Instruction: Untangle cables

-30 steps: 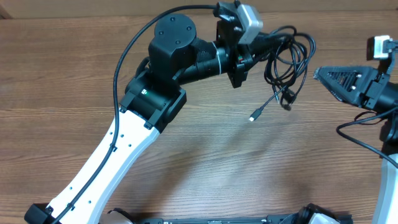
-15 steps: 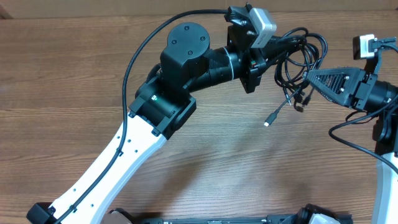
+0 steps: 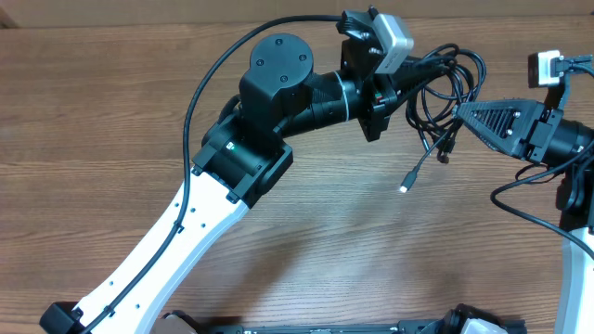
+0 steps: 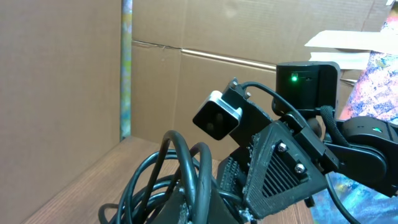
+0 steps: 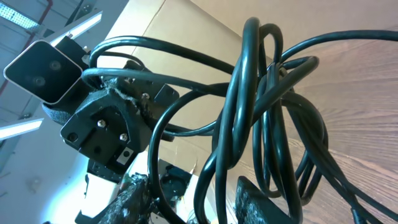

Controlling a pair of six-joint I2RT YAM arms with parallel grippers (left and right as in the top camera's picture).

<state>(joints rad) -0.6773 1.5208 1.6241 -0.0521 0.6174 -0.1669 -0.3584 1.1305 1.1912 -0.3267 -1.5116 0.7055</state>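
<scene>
The cables [image 3: 448,82] are a tangled bundle of thin black loops hanging above the table at the upper right. My left gripper [image 3: 413,67] is shut on the bundle's left side. One loose end with a silver-tipped plug [image 3: 406,186] dangles below. My right gripper [image 3: 461,113] points left, its tip in the bundle's right edge. In the right wrist view the cables [image 5: 261,106] fill the frame and a few strands run between the fingers [image 5: 134,199] of the right gripper [image 5: 196,199], which stand apart. In the left wrist view the cables [image 4: 180,168] loop up from the left gripper [image 4: 211,211].
The wooden table [image 3: 111,111] stretches left and forward of both arms. A cardboard wall [image 4: 62,74] stands along the far edge. The left arm's thick black wire [image 3: 200,88] arcs over its links, and the right arm's own wire [image 3: 529,199] hangs by the right edge.
The left arm has carried the bundle to the right. The right gripper has come left, up to the bundle's edge. The dangling plug has swung a little.
</scene>
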